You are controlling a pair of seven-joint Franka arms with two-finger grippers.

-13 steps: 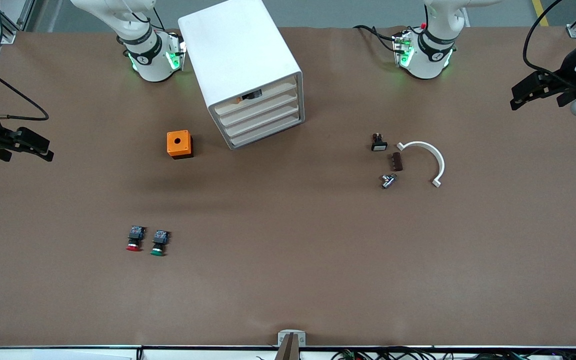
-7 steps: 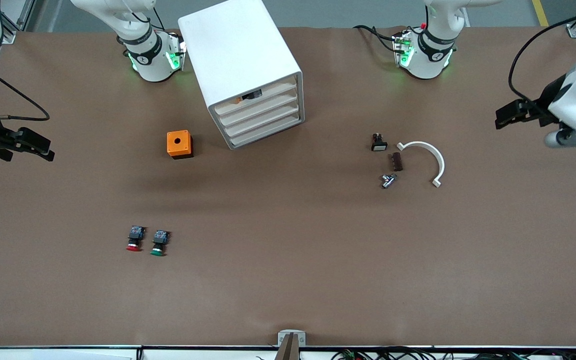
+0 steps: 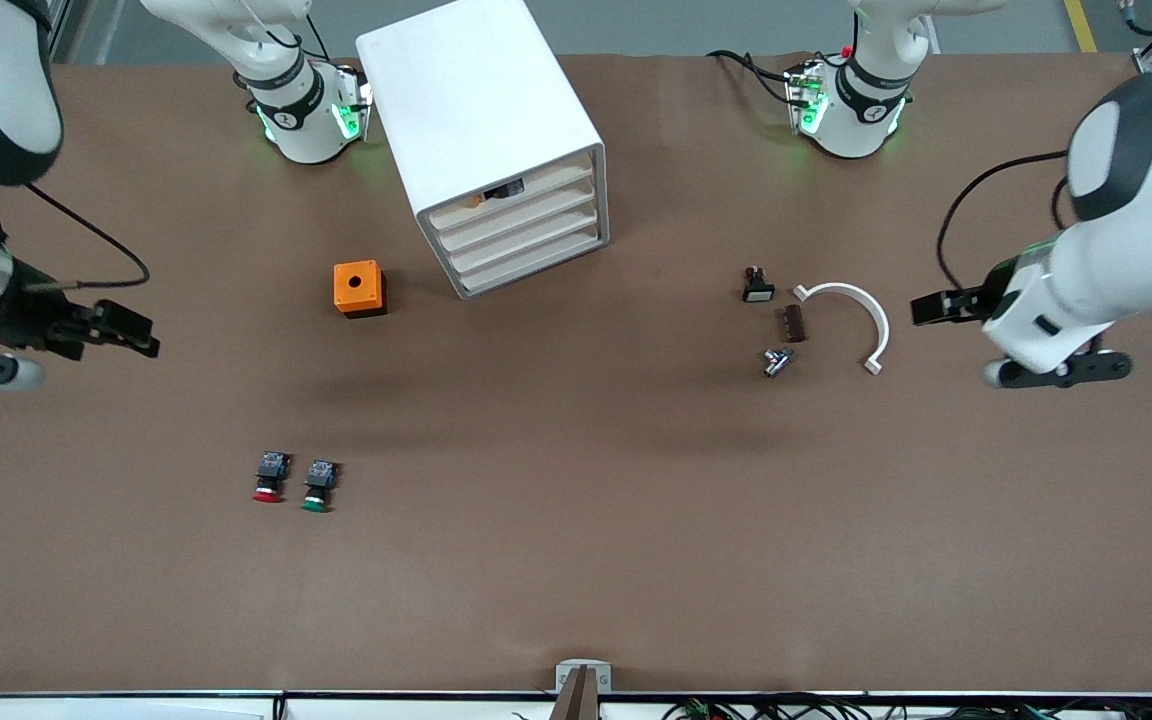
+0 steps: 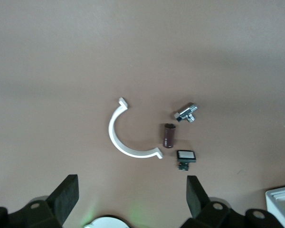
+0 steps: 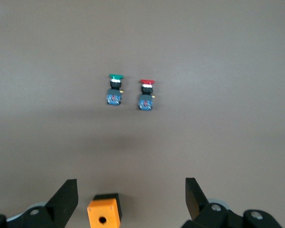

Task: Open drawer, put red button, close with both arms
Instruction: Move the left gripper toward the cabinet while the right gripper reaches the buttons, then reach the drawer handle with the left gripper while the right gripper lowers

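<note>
Right gripper (image 3: 141, 340): jaws spread, empty, over bare table. Small red-capped push button (image 3: 269, 478): beside green-capped twin button (image 3: 318, 486); mix-up risk. White plastic tray-drawer (image 3: 514, 215), second down: shut among lookalikes; wrong-drawer risk. Left gripper (image 3: 926, 306): jaws spread, empty, near white curved bracket (image 3: 856, 318).

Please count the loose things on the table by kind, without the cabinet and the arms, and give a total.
Push buttons: 2, the red button and the green button.
Orange box with a hole: 1.
White curved bracket: 1.
Brown cylinder: 1.
Chrome fitting: 1.
Small black part with a white face: 1.
Total: 7.
</note>
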